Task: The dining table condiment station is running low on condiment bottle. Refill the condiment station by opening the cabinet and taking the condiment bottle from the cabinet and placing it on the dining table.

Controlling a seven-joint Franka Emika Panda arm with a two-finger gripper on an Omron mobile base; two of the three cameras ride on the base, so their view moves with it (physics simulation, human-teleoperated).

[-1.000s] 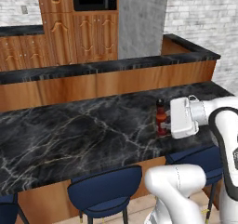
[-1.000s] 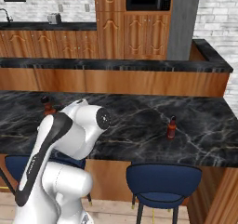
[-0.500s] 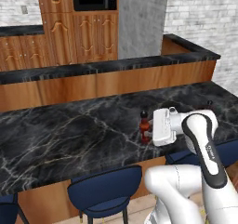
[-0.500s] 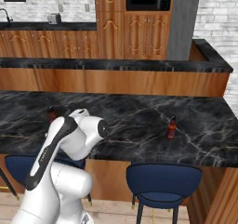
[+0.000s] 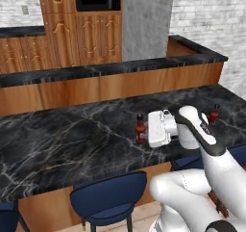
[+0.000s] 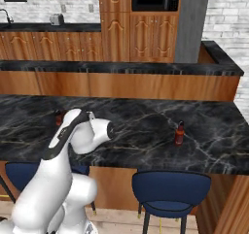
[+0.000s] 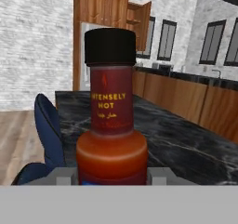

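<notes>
The main risk is a topple: the condiment bottle (image 7: pixel 112 110) is slim and top-heavy, and if its base is not yet flat on the dining table (image 5: pixel 62 144) when the jaws part, or if a finger drags along its side as the hand backs off, it could tip and roll toward the table's near edge just below the gripper. A second hazard lies behind the hand, where another sauce bottle (image 5: pixel 214 114) stands on the same marble close to the arm's elbow; a wide swing while withdrawing might knock it over. The gripper (image 5: pixel 142 130) is clamped on the bottle's lower body, fingers either side of it, with the bottle upright directly in front of the palm and its black cap rising well above the fingertips. Whether the base touches the marble I cannot tell. The arm is folded low over the table's near side, the forearm bent down and the hand held level, pointing sideways along the tabletop. A blue stool (image 5: pixel 108 199) sits below the gripper.
</notes>
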